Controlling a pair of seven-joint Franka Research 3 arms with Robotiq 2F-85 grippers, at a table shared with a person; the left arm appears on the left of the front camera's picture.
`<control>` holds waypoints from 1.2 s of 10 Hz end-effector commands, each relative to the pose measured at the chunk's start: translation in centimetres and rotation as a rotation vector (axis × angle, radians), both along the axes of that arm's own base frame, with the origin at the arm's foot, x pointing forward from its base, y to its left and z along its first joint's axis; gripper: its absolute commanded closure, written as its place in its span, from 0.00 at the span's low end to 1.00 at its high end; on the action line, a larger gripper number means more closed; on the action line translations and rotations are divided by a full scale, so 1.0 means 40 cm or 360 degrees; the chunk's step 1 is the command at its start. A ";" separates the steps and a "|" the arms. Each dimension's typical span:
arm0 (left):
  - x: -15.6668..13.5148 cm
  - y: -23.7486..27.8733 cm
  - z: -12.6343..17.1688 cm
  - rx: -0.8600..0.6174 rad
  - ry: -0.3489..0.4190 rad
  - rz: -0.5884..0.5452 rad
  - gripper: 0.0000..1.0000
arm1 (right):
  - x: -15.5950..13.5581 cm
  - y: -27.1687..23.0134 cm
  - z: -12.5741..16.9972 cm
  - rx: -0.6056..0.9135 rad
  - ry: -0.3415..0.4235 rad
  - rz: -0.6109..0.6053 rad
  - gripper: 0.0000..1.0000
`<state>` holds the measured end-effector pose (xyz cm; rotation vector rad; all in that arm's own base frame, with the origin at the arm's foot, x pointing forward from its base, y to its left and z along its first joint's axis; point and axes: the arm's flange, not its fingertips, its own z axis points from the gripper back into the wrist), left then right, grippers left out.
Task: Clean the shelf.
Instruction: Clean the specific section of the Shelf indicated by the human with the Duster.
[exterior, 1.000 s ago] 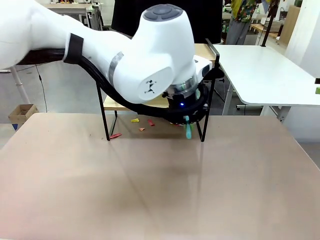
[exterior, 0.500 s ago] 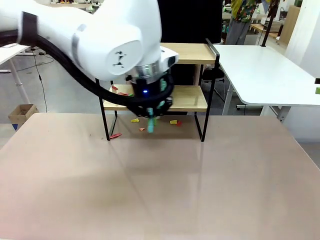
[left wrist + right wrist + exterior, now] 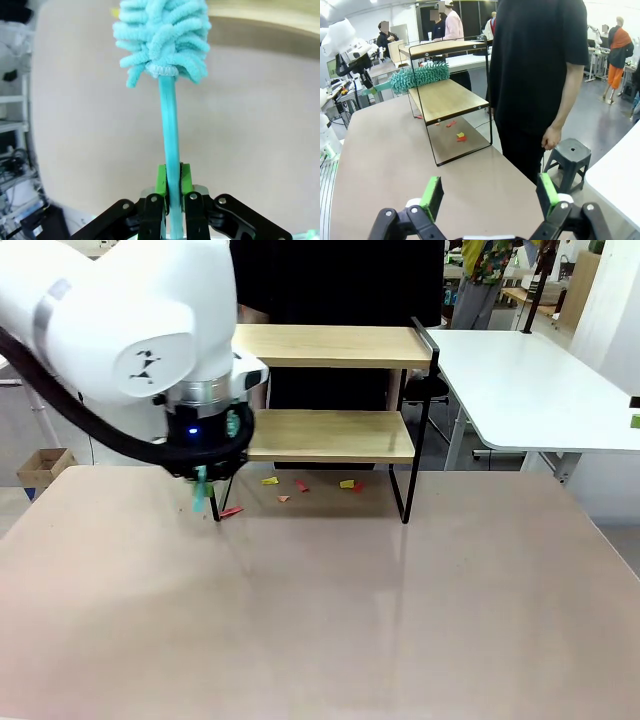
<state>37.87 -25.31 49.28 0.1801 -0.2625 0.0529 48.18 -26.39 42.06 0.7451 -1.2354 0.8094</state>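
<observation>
A: What's the surface, and what's the room like?

B: A wide table (image 3: pixel 320 620) with a smooth, pale pinkish-brown top. Small coloured scraps (image 3: pixel 300 484) lie on it beneath the shelf. A white table (image 3: pixel 530 380) stands off to the right and a cardboard box (image 3: pixel 40 468) sits on the floor at the left. It's a bright workshop hall, with other benches farther back. A person (image 3: pixel 535 75) in a black shirt stands at the table's far side, close to the shelf, beside a dark grey stool (image 3: pixel 570 155).

A: And the shelf itself?

B: The shelf (image 3: pixel 330 435) stands upright on its legs at the table's far edge. Its long axis runs left to right along that edge, and its open front faces the robot. The two boards lie level, one above the other.

A: The grippers?

B: The left gripper (image 3: pixel 171 182) is clamped tight on the thin handle of a teal duster (image 3: pixel 162 35). The handle runs straight out along the fingers, with the fluffy head at the far end. From the front, this gripper hangs by the shelf's left front leg. In the right wrist view the head sits at the shelf's left end, at a height between the boards. I can't tell whether it touches. The right gripper (image 3: pixel 490 196) is spread wide and holds nothing. It is above the table, well apart from the shelf.
</observation>
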 end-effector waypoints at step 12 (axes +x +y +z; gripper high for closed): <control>-0.153 0.130 0.148 -0.0657 -0.0144 -0.0763 0.87 | -0.001 0.003 0.008 -0.0001 -0.0010 -0.0001 0.00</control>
